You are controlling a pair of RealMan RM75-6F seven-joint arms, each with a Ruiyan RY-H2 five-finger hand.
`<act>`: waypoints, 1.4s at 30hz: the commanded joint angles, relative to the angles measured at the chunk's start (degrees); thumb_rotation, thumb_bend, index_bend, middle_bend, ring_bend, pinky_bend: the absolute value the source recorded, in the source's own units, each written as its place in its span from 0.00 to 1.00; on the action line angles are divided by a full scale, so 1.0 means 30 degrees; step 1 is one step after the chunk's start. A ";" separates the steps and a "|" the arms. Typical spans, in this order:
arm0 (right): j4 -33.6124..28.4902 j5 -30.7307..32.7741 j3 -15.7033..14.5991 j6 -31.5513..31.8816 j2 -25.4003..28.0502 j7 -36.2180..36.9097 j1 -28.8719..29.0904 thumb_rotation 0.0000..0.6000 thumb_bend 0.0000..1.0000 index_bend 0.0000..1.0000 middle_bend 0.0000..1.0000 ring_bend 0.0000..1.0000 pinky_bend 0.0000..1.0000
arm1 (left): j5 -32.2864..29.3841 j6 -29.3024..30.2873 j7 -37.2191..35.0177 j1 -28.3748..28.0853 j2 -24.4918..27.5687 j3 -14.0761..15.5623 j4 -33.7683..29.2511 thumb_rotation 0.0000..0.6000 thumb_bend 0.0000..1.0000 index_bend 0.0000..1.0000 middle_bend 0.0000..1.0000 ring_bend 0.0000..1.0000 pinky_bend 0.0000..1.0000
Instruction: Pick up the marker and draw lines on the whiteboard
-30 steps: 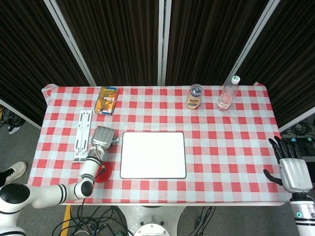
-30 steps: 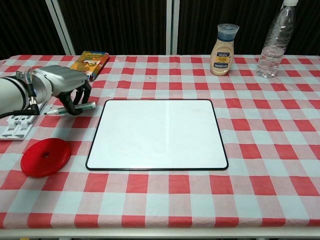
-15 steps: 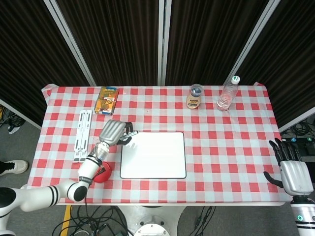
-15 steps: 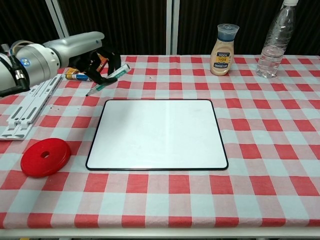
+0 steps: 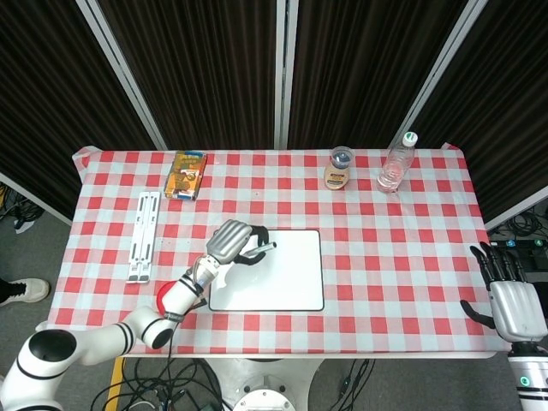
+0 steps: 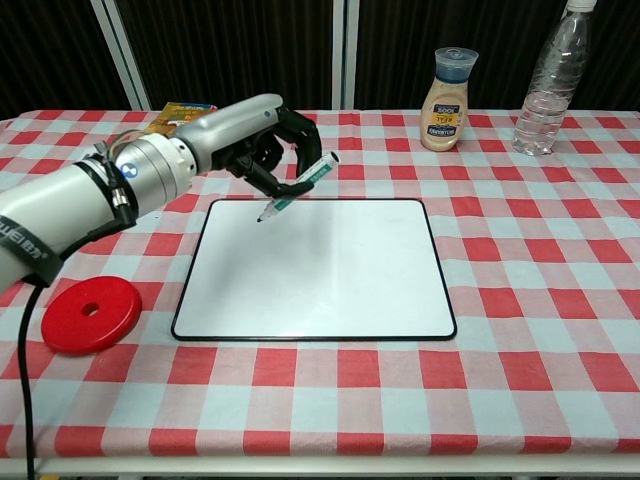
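The left hand [image 6: 262,142] reaches in from the left side of the table, its forearm stretched low across the checked tablecloth [image 6: 520,270] and angled toward the middle. Its fingers [image 6: 285,125] curl around the marker [image 6: 298,186], grasping it near the upper half of the barrel. The marker slants down and to the left in the chest view, tip lowermost, with that tip over the upper left part of the whiteboard [image 6: 320,268]; whether the tip touches the surface cannot be told. From the head view the same hand [image 5: 233,241] sits over the board's upper left corner, the marker [image 5: 264,248] poking out to the right of the knuckles.

The whiteboard [image 5: 267,270] lies flat near the table's centre, its white face unmarked as far as the pictures show.

The right hand [image 5: 511,295] hangs off the table's right edge in the head view (the chest view does not show it), fingers straight and spread apart, holding nothing.

A red disc [image 6: 90,314] lies on the cloth near the left forearm, in front of it and to the left of the board. At the far edge stand a sauce bottle [image 6: 446,86] and a clear water bottle [image 6: 550,82], near each other. A snack packet [image 5: 186,174] and a white folding stand [image 5: 143,235] lie on the left of the table.
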 commanded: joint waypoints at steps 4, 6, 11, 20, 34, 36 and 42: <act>0.0096 0.0040 -0.0014 -0.0019 0.0056 0.0165 -0.0055 1.00 0.13 0.00 0.04 0.00 0.00 | -0.0016 -0.0022 -0.0608 -0.0182 -0.0984 -0.0124 0.1394 1.00 0.45 0.58 0.59 0.78 0.92; 0.0132 0.0029 -0.0031 -0.0073 0.0057 0.0221 -0.0045 1.00 0.13 0.00 0.04 0.00 0.00 | -0.0110 -0.0477 -0.0584 -0.0301 -0.1100 -0.0057 0.1704 1.00 0.45 0.58 0.60 0.78 0.92; 0.0226 0.0051 -0.0012 -0.0205 0.0050 0.0357 0.0009 1.00 0.13 0.00 0.04 0.00 0.00 | 0.0169 -0.0894 0.0145 -0.0299 -0.0893 0.0499 0.1774 1.00 0.46 0.58 0.60 0.78 0.92; 0.0277 0.0067 -0.0013 -0.0431 -0.0054 0.0319 0.0122 1.00 0.13 0.00 0.04 0.00 0.00 | 0.0099 -0.1132 0.0656 -0.0002 -0.0711 0.0821 0.1995 1.00 0.46 0.58 0.60 0.78 0.92; 0.0186 0.0402 -0.0026 -0.0183 0.0158 0.0269 -0.0208 1.00 0.13 0.00 0.04 0.00 0.00 | 0.0361 -0.1680 -0.0151 -0.1059 -0.2385 0.0319 0.3319 1.00 0.46 0.58 0.60 0.78 0.92; 0.0201 0.0481 -0.0026 -0.0140 0.0200 0.0306 -0.0282 1.00 0.13 0.00 0.04 0.00 0.00 | 0.0476 -0.1675 -0.0218 -0.1373 -0.2647 0.0158 0.3338 1.00 0.46 0.58 0.60 0.78 0.92; 0.0239 0.0453 0.0030 0.0126 0.0327 0.0517 -0.0433 1.00 0.13 0.00 0.04 0.00 0.00 | 0.0684 -0.1370 0.0163 -0.2035 -0.2747 -0.0357 0.2818 1.00 0.46 0.58 0.60 0.78 0.92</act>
